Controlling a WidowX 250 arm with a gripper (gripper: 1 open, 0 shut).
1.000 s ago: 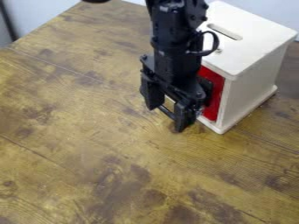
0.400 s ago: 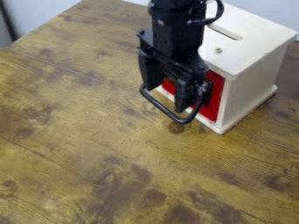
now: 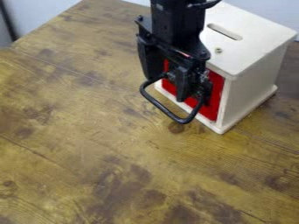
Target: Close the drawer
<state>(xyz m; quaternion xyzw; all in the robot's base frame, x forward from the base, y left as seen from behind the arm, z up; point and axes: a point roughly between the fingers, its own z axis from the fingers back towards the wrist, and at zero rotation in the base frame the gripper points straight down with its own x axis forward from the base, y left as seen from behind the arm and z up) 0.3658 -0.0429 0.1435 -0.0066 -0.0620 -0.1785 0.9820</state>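
Note:
The small white cabinet [image 3: 251,54] stands at the table's back right. Its red drawer [image 3: 209,98] faces left and front, and the red face looks about level with the white casing; none of the inside shows. The black wire handle [image 3: 165,107] sticks out low over the table. My gripper [image 3: 173,74] hangs right in front of the drawer face, above the handle, and covers part of the red. It is open, fingers [image 3: 146,61] spread wide, with nothing between them.
The worn wooden table [image 3: 82,131] stretches to the left and front of the cabinet. The cabinet top has a narrow slot [image 3: 229,35]. The table's left edge and a dark floor strip show at the far left.
My gripper has risen from table level in front of the drawer and shifted slightly back. The wire handle it was covering is now uncovered. The jaws stayed open.

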